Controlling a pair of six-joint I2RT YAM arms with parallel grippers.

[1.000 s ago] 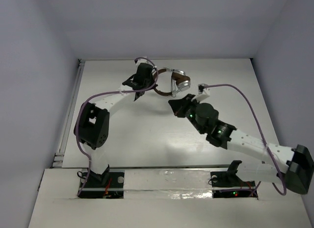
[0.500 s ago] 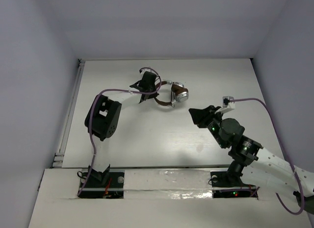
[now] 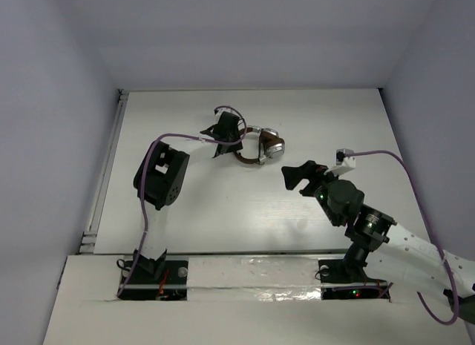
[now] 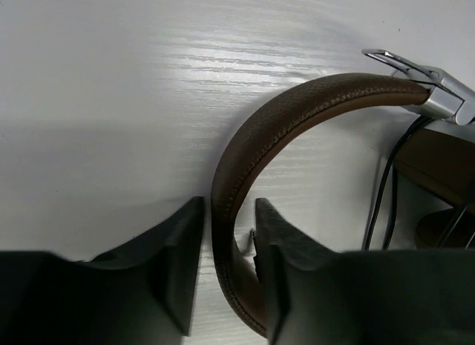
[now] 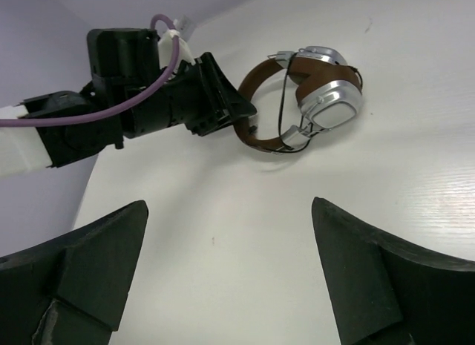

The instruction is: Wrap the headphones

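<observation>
Headphones (image 3: 261, 146): they lie on the white worktop (image 3: 223, 204) in its far middle part, headband toward the left arm and earcups toward the right arm.
Headband (image 4: 249, 133): brown and stitched, it curves in an arc from a silver metal yoke down between the fingers of the left gripper.
Earcups (image 5: 332, 99): silver shells with brown pads, folded close together at the end away from the left arm.
Cord (image 4: 378, 200): thin and dark, it runs down beside the yoke in the left wrist view. In the right wrist view it loops across the earcups (image 5: 283, 93).
Left gripper (image 4: 226, 211): it is drawn in narrow around the headband, which passes between its two fingers. One finger lies against the band and a thin strip of worktop shows at the other. It is opening around the band, low over the worktop.
Left gripper from the other arm (image 5: 239, 116): its black fingertips meet the bottom of the brown arc, and a purple cable (image 5: 111, 111) loops over the wrist behind them.
Right gripper (image 3: 292, 174): its fingers are spread wide with nothing between them. It touches nothing.
Right gripper's place: it is on the near right of the headphones, apart from them and pointing toward them, so they sit framed between its two dark fingers (image 5: 96, 248).
</observation>
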